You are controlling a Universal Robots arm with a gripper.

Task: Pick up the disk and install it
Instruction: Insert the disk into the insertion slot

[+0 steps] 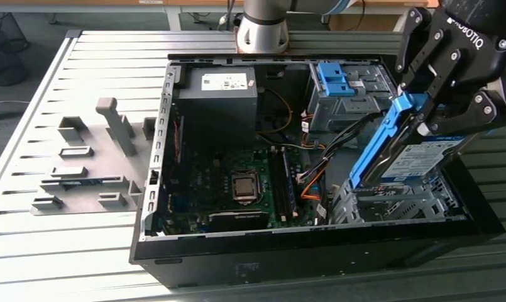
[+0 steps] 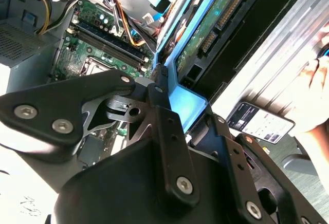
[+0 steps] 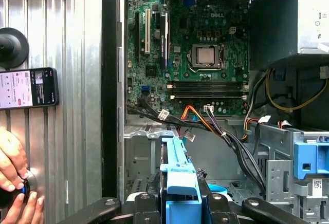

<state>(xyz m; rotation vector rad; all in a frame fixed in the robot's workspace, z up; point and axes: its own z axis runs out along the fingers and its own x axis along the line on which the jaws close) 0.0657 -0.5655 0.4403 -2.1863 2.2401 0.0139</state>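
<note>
Gripper [image 1: 420, 123] clamped on the disk [image 1: 403, 148], tilted above the open computer case [image 1: 236, 242] | first wrist view: a hand [image 3: 13, 175] beside a phone [image 3: 28, 87]

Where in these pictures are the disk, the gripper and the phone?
disk [image 1: 385, 148]: exterior view, on its blue carrier edge.
gripper [image 1: 441, 110]: exterior view, between its fingertips, clamped on the disk.
phone [image 3: 28, 87]: first wrist view, on its lit screen.
</note>
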